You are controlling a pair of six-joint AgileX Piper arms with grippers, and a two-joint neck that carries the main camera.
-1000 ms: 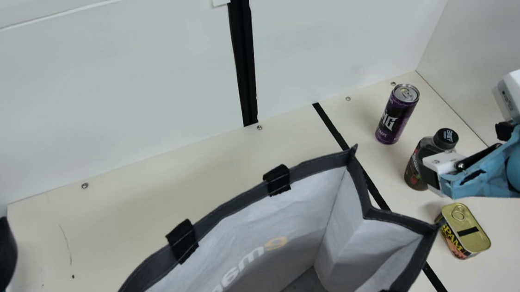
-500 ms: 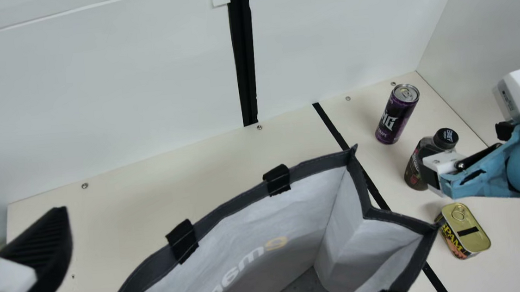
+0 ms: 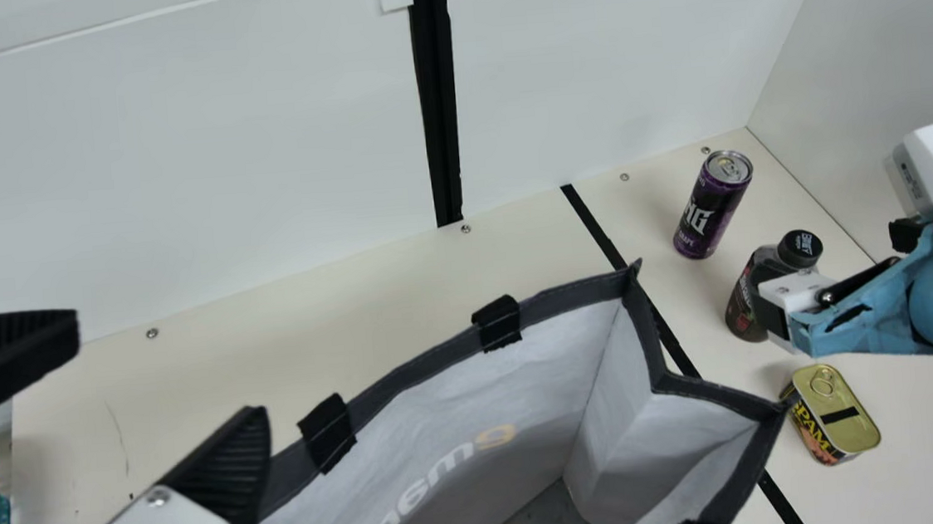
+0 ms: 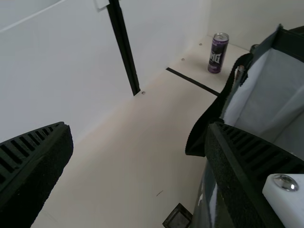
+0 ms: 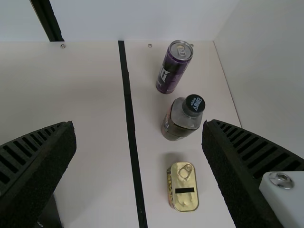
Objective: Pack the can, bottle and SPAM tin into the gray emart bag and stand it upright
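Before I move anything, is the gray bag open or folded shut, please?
Open: in the main view, the gray bag has its dark rim spread apart, with inner walls and some floor showing.

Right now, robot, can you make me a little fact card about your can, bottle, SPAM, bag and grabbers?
Can: purple, upright on the table
Bottle: black cap, upright, between can and tin
SPAM tin: on the table, lid up
Bag: gray, mouth open, facing up
Left end effector: open, near the bag
Right end effector: open, holding nothing
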